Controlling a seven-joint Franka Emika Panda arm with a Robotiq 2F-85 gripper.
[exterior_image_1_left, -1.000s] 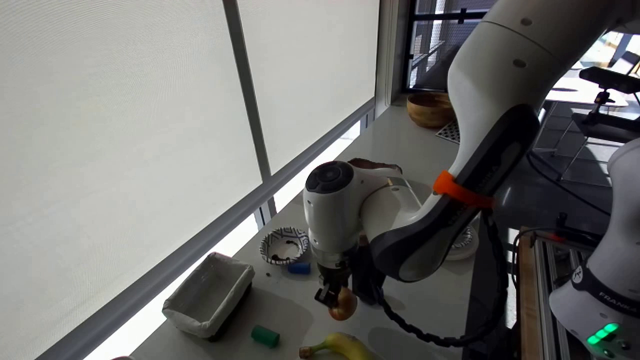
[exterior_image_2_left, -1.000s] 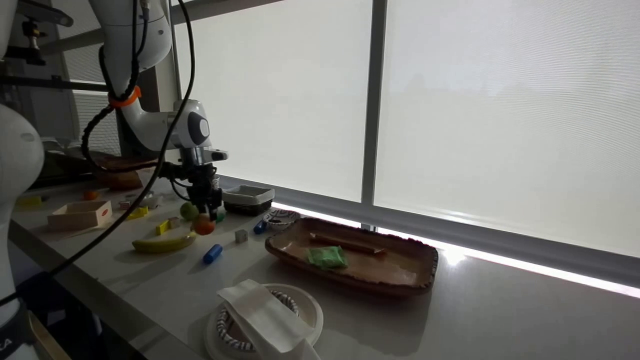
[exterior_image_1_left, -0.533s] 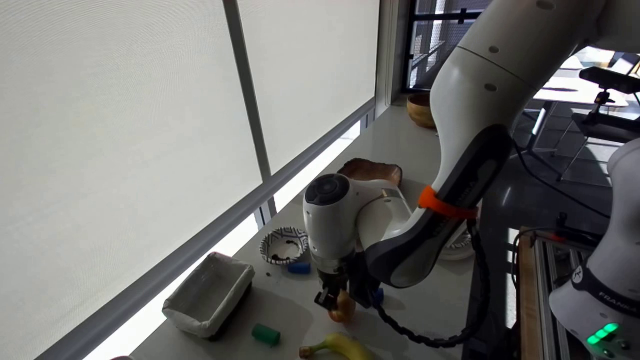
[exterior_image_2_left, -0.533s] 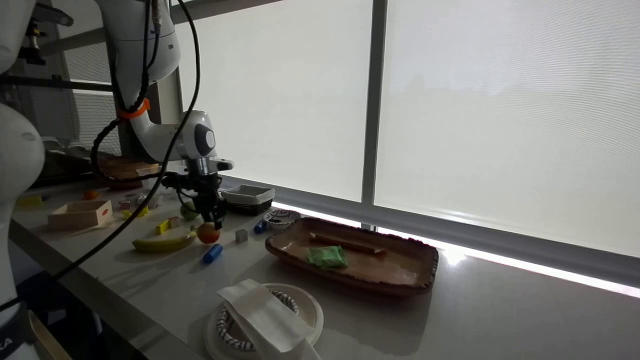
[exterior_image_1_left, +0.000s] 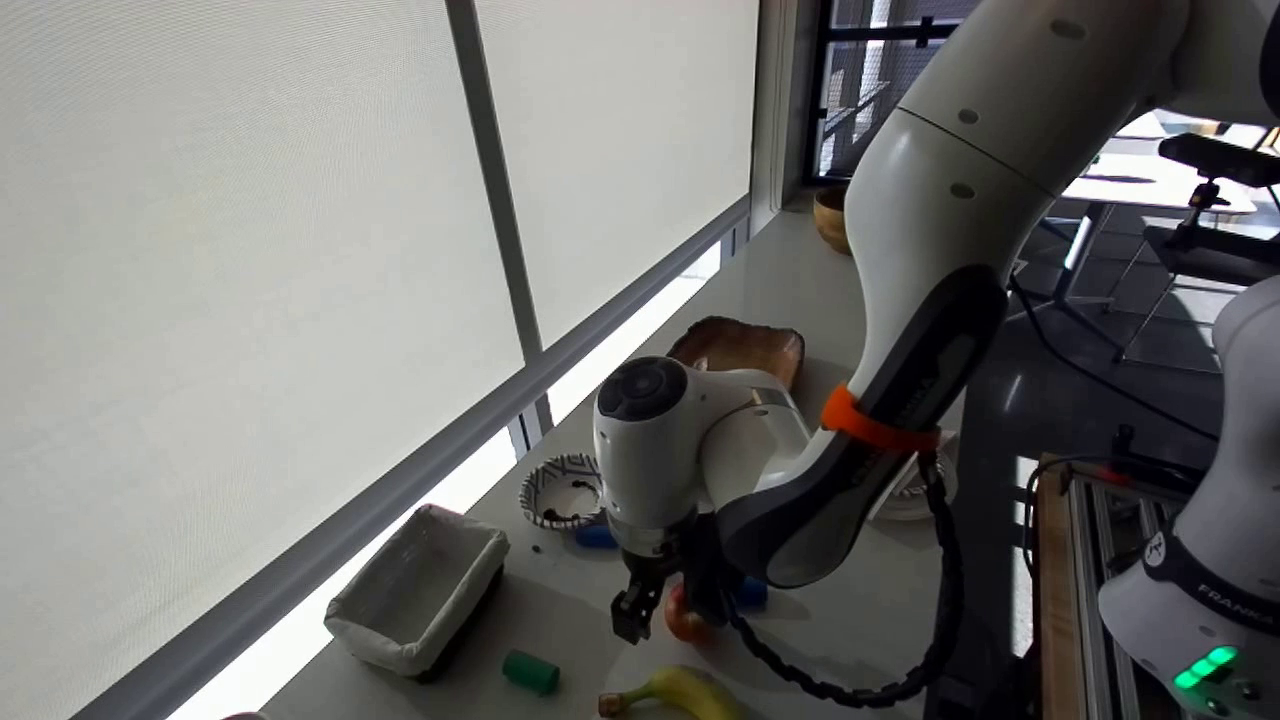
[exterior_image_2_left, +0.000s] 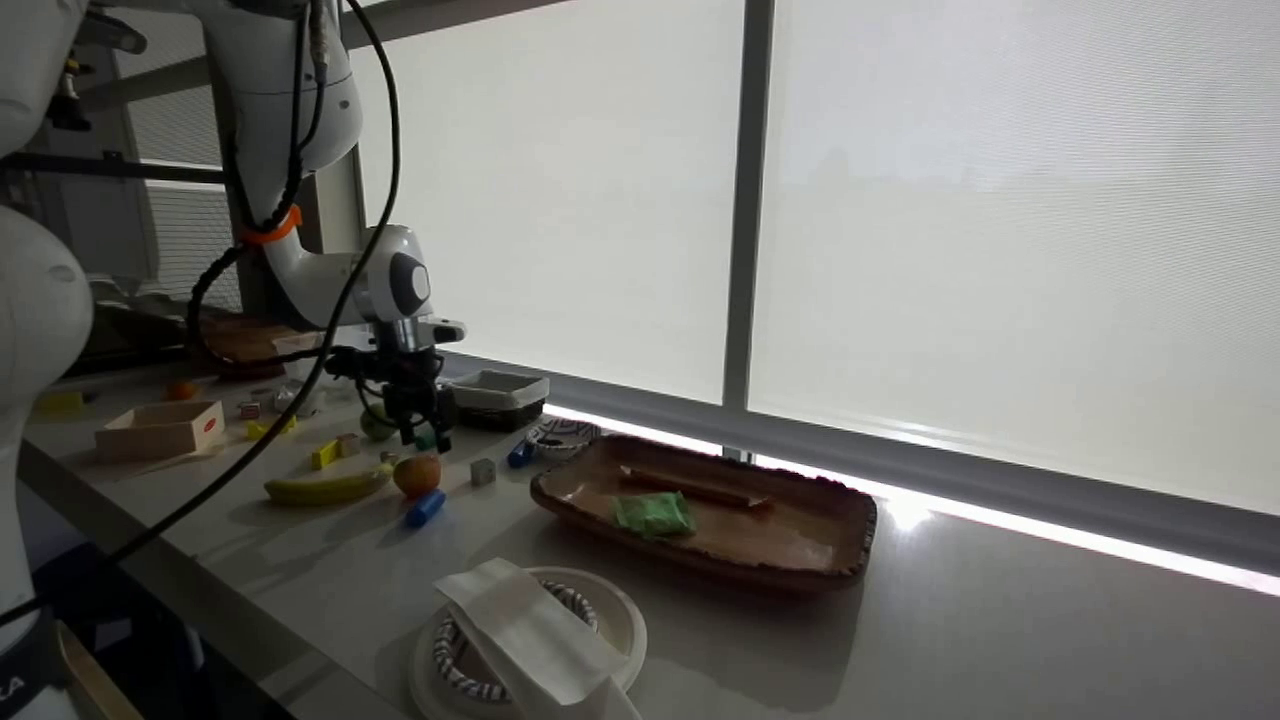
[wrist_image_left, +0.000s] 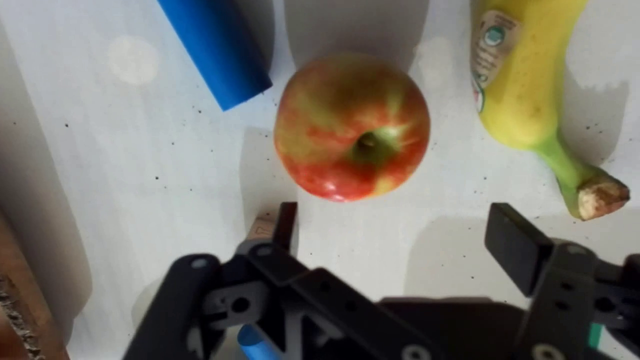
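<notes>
So this round red-and-yellow apple (wrist_image_left: 351, 127) was sitting on the white tabletop (exterior_image_2_left: 1000, 630), dimple facing up-ish. The black two-finger gripper (wrist_image_left: 397, 237) hung just above and kinda off to one side, fingers spread pretty wide, nothing in its grip. From the wrist view the apple lay a bit past the tips rather than between them, close but apart. In that view a smooth blue cylinder (wrist_image_left: 220, 52) was just left of it, not touching, and a yellow banana (wrist_image_left: 522, 75) with a paper sticker was to its right.

In an exterior view, a small grey cube (exterior_image_2_left: 483, 472) stood to the apple's right, and farther right was a long glossy brown tray (exterior_image_2_left: 790, 545) with a crinkly green packet (exterior_image_2_left: 655, 513) in it. On the near side, a folded white napkin (exterior_image_2_left: 535, 635) lay across a round white plate (exterior_image_2_left: 628, 630). In an exterior view, a green cylinder (exterior_image_1_left: 531, 672) was left of the banana, with a pale-lined rectangular bin (exterior_image_1_left: 375, 645) farther left, by the white window blinds (exterior_image_1_left: 250, 250).
</notes>
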